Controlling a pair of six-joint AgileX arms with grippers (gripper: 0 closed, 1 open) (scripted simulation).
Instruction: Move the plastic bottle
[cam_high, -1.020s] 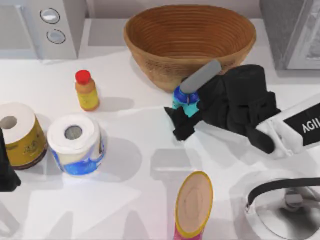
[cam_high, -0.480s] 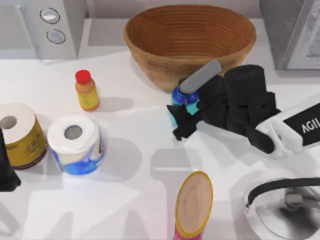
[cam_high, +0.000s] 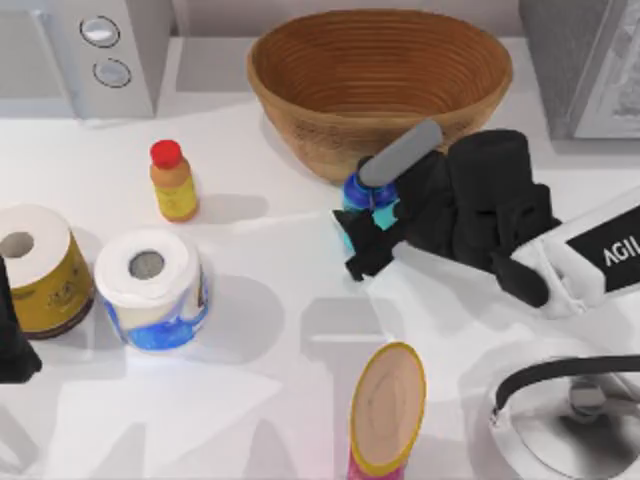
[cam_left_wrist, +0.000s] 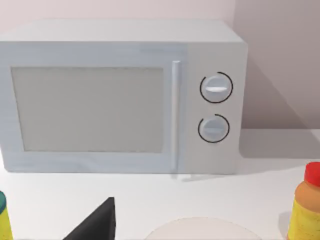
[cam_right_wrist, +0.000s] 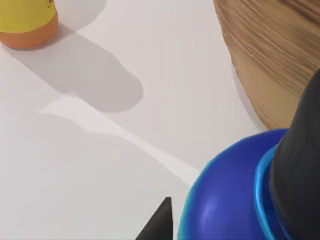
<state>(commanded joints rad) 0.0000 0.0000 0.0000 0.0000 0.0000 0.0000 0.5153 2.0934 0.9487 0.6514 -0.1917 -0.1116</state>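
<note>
White counter upper-centre, just below the wicker bowl (cam_high: 380, 80): the right gripper (cam_high: 368, 232) has drawn its fingers in around the bottle (cam_high: 362, 198) over the last second, seemingly clamped, so lifting looks next; left gripper (cam_high: 12, 340) parked far left.

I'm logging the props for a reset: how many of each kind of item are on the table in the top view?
Bottles: 2, the plastic bottle and orange-yellow bottle
Paper rolls: 2
Wicker bowl: 1
Microwave: 1
Kettle: 1
Pink-based container: 1
Grey appliance at top right: 1
Total: 9
</note>
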